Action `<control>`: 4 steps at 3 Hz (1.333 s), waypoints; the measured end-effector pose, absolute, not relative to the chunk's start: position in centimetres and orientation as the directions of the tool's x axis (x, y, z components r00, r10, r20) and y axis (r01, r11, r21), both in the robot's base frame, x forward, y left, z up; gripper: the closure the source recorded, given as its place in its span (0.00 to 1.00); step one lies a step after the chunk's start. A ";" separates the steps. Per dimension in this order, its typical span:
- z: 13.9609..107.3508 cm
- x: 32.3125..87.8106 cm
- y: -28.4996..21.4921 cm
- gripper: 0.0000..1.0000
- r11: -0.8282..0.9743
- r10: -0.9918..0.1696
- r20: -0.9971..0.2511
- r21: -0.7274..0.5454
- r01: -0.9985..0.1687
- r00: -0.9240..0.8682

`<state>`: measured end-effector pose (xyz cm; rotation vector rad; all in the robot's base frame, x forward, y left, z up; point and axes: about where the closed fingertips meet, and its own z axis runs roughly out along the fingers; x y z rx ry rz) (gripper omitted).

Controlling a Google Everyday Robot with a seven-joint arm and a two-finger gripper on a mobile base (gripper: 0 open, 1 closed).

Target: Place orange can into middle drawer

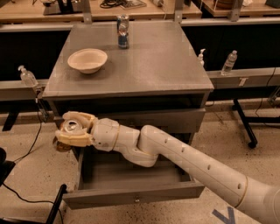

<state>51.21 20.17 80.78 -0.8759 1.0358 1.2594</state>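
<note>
Robotics lab: grey metal drawer cabinet (pixel 153 61), wooden workbenches (pixel 43 13), speckled floor (pixel 30 179); cream gripper (pixel 62 128) clasping orange can (pixel 70 127) beside cabinet's front corner.

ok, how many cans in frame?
2. The orange can is held in the pincer by the closed middle drawer's left edge. The blue, red and silver can stands at the cabinet top's back. More may hide inside the drawer.
</note>
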 end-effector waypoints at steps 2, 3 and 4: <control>76.2 51.7 17.3 1.00 0.246 0.075 -0.997 0.034 -0.969 -0.016; 71.2 52.2 13.3 1.00 0.316 -0.096 -0.994 0.022 -0.948 -0.055; 68.1 53.3 12.3 1.00 0.319 -0.137 -0.989 0.005 -0.948 -0.051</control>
